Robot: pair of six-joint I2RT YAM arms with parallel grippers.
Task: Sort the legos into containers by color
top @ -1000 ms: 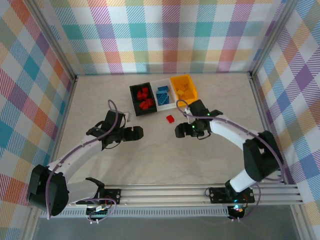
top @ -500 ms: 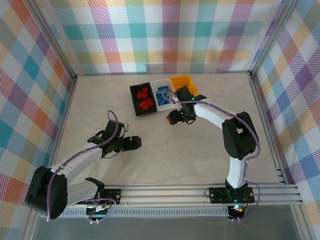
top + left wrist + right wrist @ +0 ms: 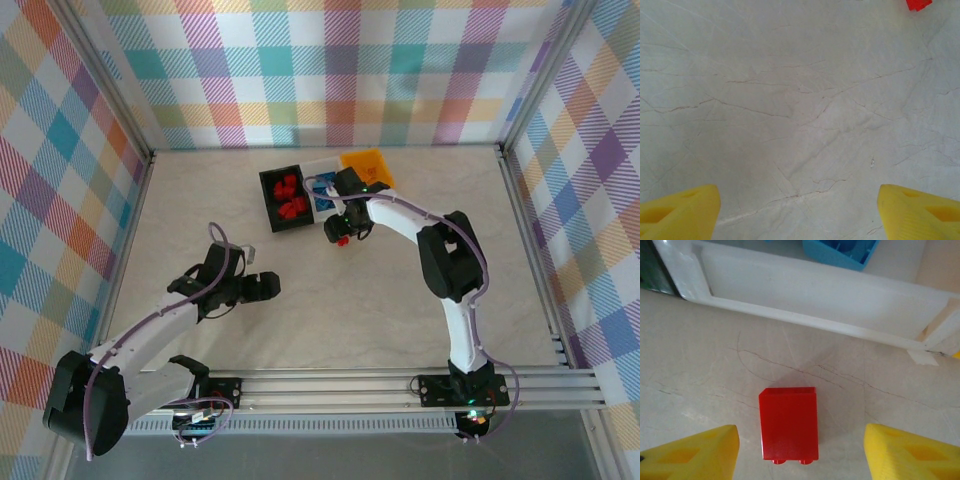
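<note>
One red lego under right claw

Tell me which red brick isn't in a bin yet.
The single red brick lying on the table just in front of the white bin; the other red bricks sit inside the black bin.

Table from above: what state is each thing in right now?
Left tool: open, empty, over bare table.
Right tool: open, straddling red lego.
Red lego: lying on table, ungripped.
Black bin: holds red legos.
White bin: holds blue legos.
Yellow bin: upright, contents unclear.
</note>
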